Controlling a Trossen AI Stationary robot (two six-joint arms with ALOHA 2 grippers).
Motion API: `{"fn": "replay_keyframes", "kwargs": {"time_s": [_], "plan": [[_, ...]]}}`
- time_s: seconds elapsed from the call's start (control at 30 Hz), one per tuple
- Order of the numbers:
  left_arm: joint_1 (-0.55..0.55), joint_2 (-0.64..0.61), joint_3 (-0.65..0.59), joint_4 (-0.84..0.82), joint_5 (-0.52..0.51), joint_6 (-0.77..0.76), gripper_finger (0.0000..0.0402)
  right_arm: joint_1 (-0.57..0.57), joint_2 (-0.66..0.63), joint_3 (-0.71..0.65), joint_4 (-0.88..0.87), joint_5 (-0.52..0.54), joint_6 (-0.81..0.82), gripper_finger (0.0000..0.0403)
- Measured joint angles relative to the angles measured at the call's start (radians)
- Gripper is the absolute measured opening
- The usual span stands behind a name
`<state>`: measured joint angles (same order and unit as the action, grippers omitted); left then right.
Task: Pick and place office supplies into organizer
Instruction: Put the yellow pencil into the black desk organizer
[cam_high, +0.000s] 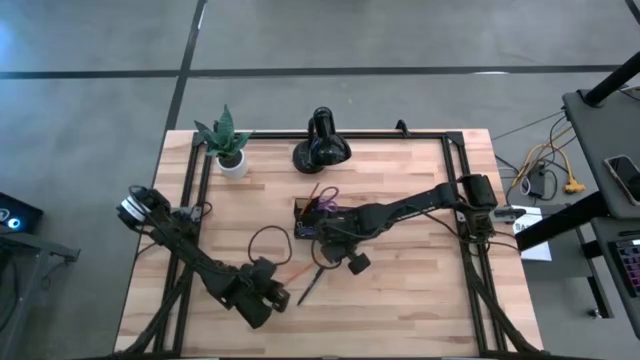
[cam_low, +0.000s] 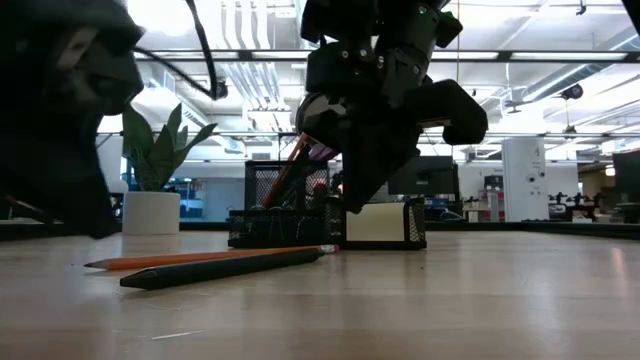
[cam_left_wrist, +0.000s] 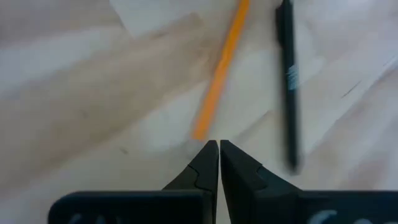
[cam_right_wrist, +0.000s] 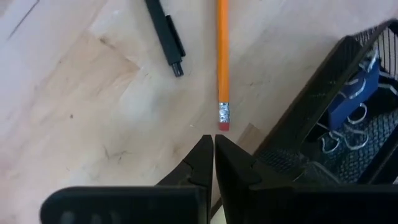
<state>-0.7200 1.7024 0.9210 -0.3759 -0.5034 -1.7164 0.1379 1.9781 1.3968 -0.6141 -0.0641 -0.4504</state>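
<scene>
An orange pencil (cam_high: 293, 273) and a black pen (cam_high: 309, 285) lie flat on the wooden table, side by side, near the middle. The black mesh organizer (cam_high: 312, 216) stands just beyond them, with purple-handled scissors (cam_high: 328, 195) sticking up out of it. My right gripper (cam_right_wrist: 214, 142) is shut and empty, hanging just short of the pencil's eraser end (cam_right_wrist: 222, 120), beside the organizer's wall (cam_right_wrist: 323, 93). My left gripper (cam_left_wrist: 219, 149) is shut and empty too, close to the pencil's other end (cam_left_wrist: 200, 130), with the pen (cam_left_wrist: 287, 81) alongside.
A glossy black lamp (cam_high: 320, 145) and a potted plant in a white pot (cam_high: 228, 148) stand at the table's far edge. A dark cable loop (cam_high: 268, 243) arches up from my left arm's wrist, left of the organizer. Bare wood stretches to the near right of the pen.
</scene>
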Motion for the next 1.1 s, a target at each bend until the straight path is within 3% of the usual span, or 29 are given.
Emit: {"fn": "replay_keyframes", "kwargs": {"time_s": [0.17, 0.3, 0.47, 1.1], "plan": [[0.0, -0.003, 0.027, 0.001, 0.051, -0.258, 0.0, 0.0, 0.0, 0.0, 0.003, 0.0, 0.079, 0.0009], [0.0, -0.003, 0.026, -0.05, 0.05, -0.42, 0.0, 0.0, 0.001, 0.0, 0.008, -0.01, 0.05, 0.0009], [0.034, -0.003, 0.023, -0.085, 0.067, -0.426, 0.0, 0.004, 0.001, 0.0, 0.033, -0.041, -0.032, 0.0009], [0.033, 0.033, 0.009, -0.017, 0.092, -0.426, 0.0, -0.002, 0.003, 0.0, 0.056, -0.038, -0.076, 0.0009]]}}
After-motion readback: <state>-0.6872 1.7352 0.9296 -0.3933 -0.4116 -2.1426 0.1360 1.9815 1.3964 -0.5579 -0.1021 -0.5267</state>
